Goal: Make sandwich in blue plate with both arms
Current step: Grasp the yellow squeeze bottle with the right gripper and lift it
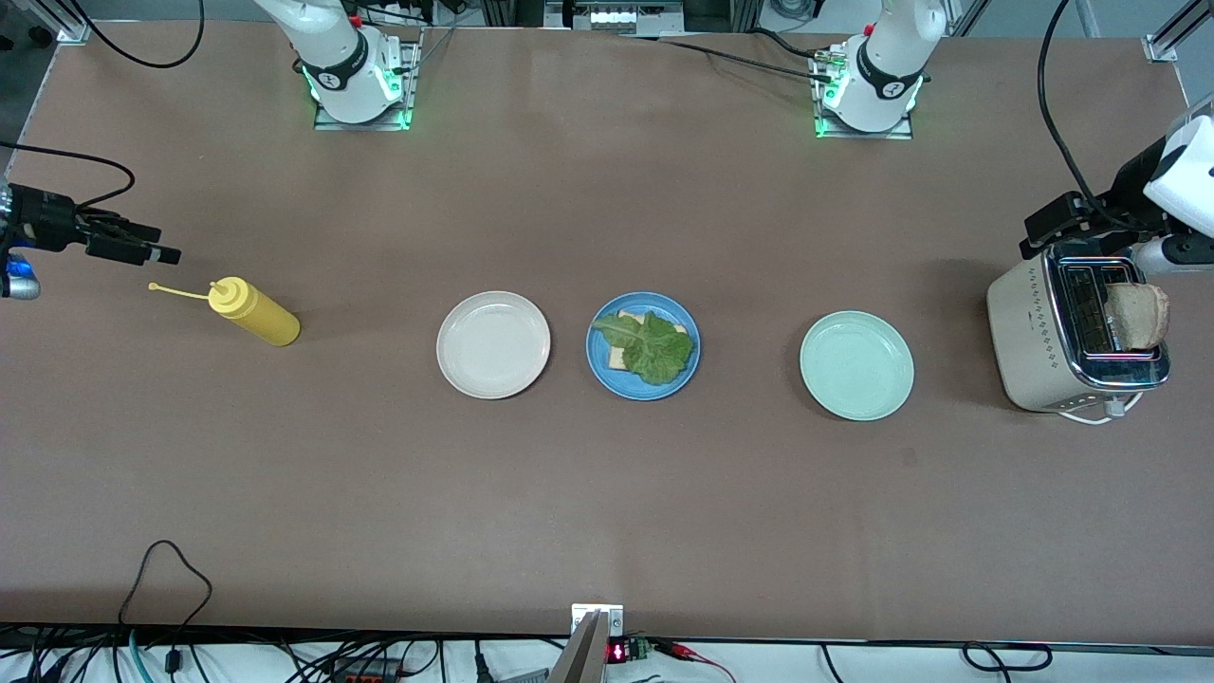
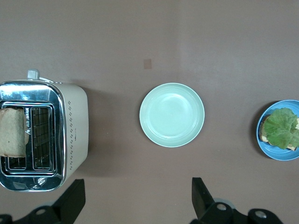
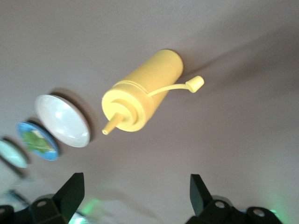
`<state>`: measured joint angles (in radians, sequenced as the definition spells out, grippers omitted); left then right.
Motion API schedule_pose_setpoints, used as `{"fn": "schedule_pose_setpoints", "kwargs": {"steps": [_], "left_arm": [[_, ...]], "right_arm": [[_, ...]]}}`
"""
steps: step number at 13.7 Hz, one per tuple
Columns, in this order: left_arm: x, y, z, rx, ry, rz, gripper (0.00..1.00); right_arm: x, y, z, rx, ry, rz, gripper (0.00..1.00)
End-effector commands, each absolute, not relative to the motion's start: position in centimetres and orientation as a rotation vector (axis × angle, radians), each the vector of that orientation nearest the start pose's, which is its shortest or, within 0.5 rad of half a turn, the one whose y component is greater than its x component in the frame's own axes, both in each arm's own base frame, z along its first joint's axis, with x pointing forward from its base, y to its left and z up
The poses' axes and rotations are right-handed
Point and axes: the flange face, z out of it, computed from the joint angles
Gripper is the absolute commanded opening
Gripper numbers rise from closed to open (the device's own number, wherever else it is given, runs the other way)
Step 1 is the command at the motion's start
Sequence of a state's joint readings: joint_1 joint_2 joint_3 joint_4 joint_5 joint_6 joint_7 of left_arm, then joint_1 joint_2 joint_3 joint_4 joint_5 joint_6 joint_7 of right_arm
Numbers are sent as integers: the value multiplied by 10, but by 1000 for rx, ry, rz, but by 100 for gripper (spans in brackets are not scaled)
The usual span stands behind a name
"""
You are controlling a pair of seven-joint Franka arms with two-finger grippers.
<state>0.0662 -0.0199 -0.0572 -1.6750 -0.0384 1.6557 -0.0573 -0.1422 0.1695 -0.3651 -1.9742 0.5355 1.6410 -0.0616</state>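
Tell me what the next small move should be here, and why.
Probably lower the left gripper onto the bread slice standing in the toaster. Its jaws are open and empty above it, and the blue plate holds only bread with a lettuce leaf, no top slice.

The left gripper (image 2: 135, 203) is seen with its two black fingers (image 2: 72, 198) spread wide and nothing held between them; below it the brown table (image 2: 224, 46) is shown; a pale mint-green plate (image 2: 172, 115) is seen lying bare on it; a cream toaster (image 2: 42, 135) with a chrome top is placed well apart from that plate, and a slice of bread (image 2: 12, 132) is seen standing out of one slot; the blue plate (image 2: 268, 150) is cut by the picture's edge, with a green lettuce leaf (image 2: 282, 127) laid over bread on it.
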Motion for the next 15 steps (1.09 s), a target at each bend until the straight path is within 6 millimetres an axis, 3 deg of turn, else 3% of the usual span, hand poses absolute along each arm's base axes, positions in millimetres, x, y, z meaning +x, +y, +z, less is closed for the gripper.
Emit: {"fn": "schedule_pose_setpoints", "kwargs": {"steps": [1, 5, 7, 9, 11, 13, 15], "left_arm": [[553, 1, 596, -3158, -112, -2, 100], [550, -1, 596, -3156, -106, 25, 100], [550, -1, 596, -3156, -104, 25, 100], [550, -2, 596, -3156, -101, 28, 100], [549, -3, 597, -3156, -99, 28, 100], [548, -3, 596, -3156, -99, 42, 100], [548, -3, 596, -3155, -101, 42, 100]], "right_arm": [[497, -220, 354, -2271, 888, 479, 100], [490, -219, 350, -2298, 849, 518, 100], [483, -221, 343, -2336, 750, 525, 100], [472, -238, 335, -2353, 648, 486, 100], [468, -250, 327, -2285, 768, 513, 100], [473, -259, 312, -2120, 1047, 595, 100], [481, -261, 295, -2069, 1107, 679, 100]]}}
